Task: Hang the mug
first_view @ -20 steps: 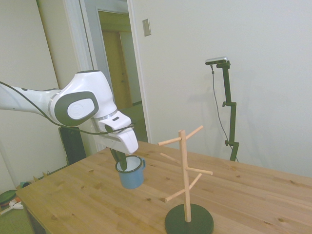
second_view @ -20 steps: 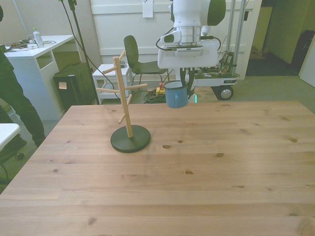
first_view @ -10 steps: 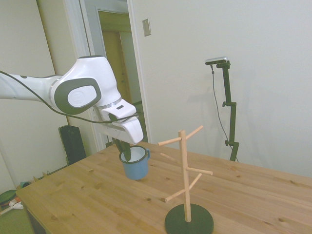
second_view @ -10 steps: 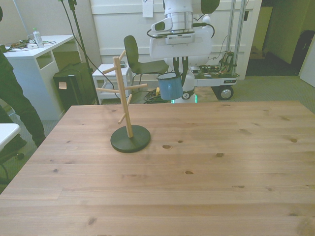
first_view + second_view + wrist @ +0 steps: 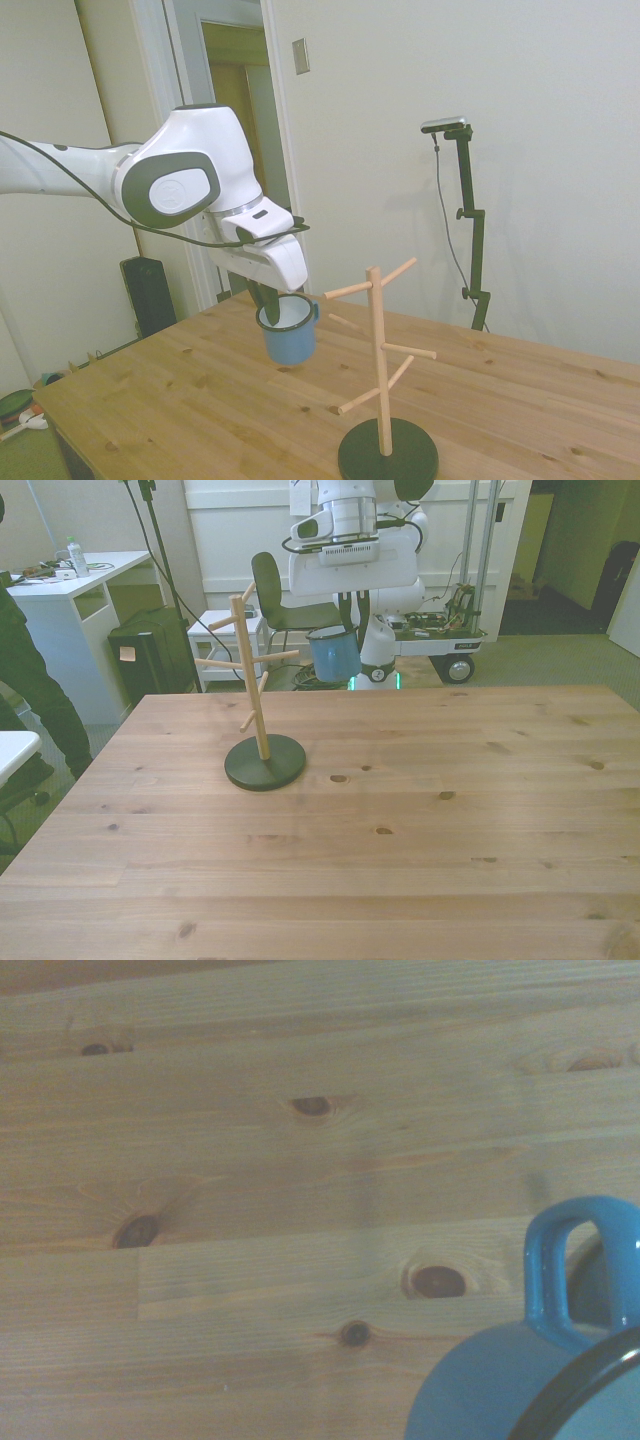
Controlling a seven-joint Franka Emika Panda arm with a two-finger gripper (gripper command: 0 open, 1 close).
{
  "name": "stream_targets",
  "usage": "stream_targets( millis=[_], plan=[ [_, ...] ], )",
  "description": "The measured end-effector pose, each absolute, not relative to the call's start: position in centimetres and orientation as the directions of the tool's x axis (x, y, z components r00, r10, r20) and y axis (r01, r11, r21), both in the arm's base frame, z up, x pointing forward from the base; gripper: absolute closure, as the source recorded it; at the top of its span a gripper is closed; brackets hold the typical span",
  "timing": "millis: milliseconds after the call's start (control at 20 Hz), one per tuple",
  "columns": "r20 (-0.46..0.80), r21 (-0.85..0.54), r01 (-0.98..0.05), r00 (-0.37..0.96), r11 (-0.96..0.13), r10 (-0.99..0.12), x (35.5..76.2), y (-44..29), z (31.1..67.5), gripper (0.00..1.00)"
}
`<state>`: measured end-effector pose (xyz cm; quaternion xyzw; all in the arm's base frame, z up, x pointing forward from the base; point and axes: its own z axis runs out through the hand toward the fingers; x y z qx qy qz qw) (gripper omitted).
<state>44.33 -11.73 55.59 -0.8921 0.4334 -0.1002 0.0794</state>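
Gripper [image 5: 268, 305] fingers pinch the rim of the mug [image 5: 289, 335], one dark finger dipping inside it, and hold it upright in the air above the wooden table [image 5: 200, 400], clear of the boards. It hangs just beside the wooden mug tree [image 5: 379, 360], near the tip of an upper peg but not on any peg. No writing or label is legible on mug, tree or arm.

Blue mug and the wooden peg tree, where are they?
Small light-blue enamel mug [image 5: 290, 343], side view, on its outer wall.
Wooden peg tree with dark round base [image 5: 259, 702], front view, on its upright post.
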Motion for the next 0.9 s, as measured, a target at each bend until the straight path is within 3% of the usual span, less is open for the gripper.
stream_targets(
  millis=[850,900],
  plan=[
    [0.089,-0.259,-0.781,0.566,-0.568,-0.819,43.0,-18.1,55.9,1.0],
    [0.086,-0.259,-0.783,0.565,-0.566,-0.821,43.0,-18.3,55.8,0.0]
  ],
)
